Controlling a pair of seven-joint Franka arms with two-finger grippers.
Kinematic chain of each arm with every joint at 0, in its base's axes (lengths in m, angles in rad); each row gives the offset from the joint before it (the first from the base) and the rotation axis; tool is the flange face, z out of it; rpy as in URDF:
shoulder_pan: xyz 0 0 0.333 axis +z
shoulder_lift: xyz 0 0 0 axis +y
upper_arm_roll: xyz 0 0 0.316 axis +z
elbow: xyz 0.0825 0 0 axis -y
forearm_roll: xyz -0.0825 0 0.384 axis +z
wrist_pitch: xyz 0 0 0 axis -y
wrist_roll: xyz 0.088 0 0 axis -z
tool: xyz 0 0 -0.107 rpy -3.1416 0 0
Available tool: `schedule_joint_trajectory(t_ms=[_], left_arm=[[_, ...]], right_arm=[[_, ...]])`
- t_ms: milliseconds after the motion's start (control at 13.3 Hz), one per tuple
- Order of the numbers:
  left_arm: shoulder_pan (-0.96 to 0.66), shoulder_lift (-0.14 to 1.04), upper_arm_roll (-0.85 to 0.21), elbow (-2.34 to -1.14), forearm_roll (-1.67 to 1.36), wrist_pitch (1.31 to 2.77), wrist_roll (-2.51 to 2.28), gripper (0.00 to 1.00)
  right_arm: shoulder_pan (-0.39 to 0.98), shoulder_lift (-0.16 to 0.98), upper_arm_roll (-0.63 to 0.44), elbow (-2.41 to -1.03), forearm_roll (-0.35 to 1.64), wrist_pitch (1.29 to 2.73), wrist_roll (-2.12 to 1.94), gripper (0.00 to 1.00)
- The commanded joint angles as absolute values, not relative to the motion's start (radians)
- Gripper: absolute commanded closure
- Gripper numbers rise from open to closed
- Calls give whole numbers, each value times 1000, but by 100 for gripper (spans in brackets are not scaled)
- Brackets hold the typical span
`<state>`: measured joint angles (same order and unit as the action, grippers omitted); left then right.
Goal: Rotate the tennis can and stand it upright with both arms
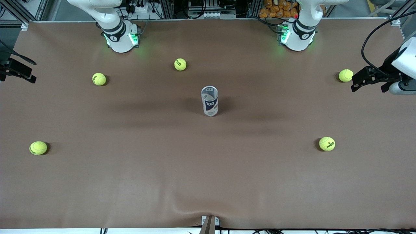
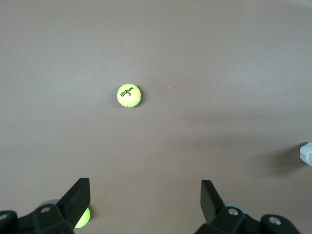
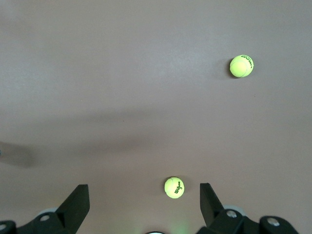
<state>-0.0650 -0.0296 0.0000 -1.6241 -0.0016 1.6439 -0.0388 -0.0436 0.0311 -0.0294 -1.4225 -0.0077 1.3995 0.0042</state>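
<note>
The tennis can [image 1: 209,104] stands upright in the middle of the table, open silvery rim up, its navy and white "W" label facing the front camera. My left gripper [image 1: 357,83] hangs over the left arm's end of the table, far from the can. In the left wrist view it [image 2: 145,187] is open and empty. My right gripper [image 1: 32,71] hangs over the right arm's end of the table. In the right wrist view it [image 3: 143,190] is open and empty. Neither gripper touches the can.
Several yellow-green tennis balls lie scattered on the brown mat [image 1: 208,169]: one [image 1: 180,64] near the right arm's base, one [image 1: 345,75] by the left gripper, one [image 1: 327,143] nearer the front camera, others [image 1: 99,79] [image 1: 38,148] toward the right arm's end.
</note>
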Motion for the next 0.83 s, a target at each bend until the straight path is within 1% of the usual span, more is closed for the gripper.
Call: schedule_joint_trajectory(t_ms=[0, 753], left_arm=[[-66, -26, -8, -1611, 11, 1635, -41, 0], [-64, -29, -12, -1611, 0, 1625, -35, 0]], right_arm=[[-48, 29, -25, -1411, -14, 1390, 2, 0], [-48, 29, -25, -1411, -14, 1390, 2, 0]])
